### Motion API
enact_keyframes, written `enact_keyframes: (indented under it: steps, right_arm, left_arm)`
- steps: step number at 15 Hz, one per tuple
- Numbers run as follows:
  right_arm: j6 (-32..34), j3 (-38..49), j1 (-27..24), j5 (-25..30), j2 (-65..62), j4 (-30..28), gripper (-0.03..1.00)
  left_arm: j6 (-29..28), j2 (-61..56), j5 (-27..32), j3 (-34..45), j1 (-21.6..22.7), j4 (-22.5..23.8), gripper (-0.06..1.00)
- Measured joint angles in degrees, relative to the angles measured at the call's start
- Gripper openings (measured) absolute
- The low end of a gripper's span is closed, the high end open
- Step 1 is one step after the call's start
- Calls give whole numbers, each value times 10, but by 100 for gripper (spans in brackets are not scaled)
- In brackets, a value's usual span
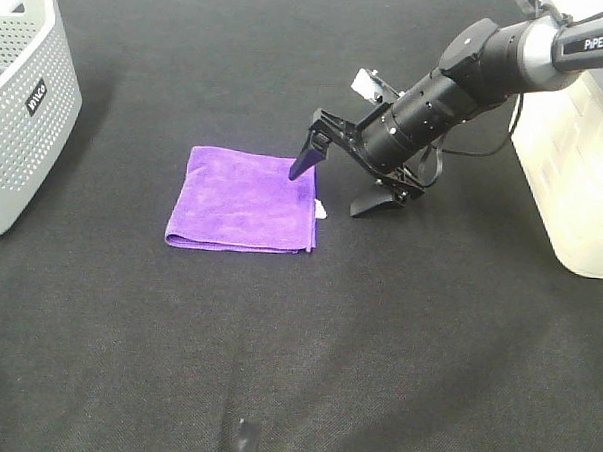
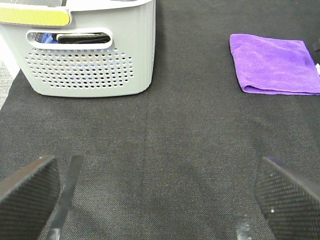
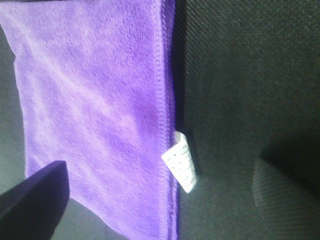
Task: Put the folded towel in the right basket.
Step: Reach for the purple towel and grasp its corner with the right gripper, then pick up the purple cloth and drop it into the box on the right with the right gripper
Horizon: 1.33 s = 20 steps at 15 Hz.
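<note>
left pincer agape, well apart from folded towel | towel flat on desk, centre-left | right pincer nearer, spread wide astride its right edge, we judge it placed to pinch | right basket far right

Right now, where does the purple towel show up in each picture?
Exterior high: purple towel left of centre, at the right gripper.
Left wrist: towel far off, apart from the grey basket.
Right wrist: towel close up, filling much.
Shared landmark: its white tag, high and right wrist views.
</note>
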Motion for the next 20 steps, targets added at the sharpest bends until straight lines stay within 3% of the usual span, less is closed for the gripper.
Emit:
enact_keyframes:
  steps: [5,9,11,13,14,15,18,20]
  right_arm:
    - [-2,-10,15,-19,20,22,92]
    - [9,-127,100,-34,96,31,83]
    - [38,-168,114,-20,119,10,61]
    - [60,-172,115,-16,122,-29,17]
    - [66,-172,115,-14,117,-38,7]
    - [67,-170,117,-9,109,-52,7]
    - [68,-161,95,111,28,-101,7]
    - [61,-200,33,183,-63,-110,7]
  left_arm:
    - [0,0,0,0,0,0,99]
    - [0,0,0,0,0,0,99]
    - [0,0,0,0,0,0,99]
    - [0,0,0,0,0,0,99]
    - [0,0,0,0,0,0,99]
    - [0,0,0,0,0,0,99]
    - [0,0,0,0,0,0,99]
    - [0,0,0,0,0,0,99]
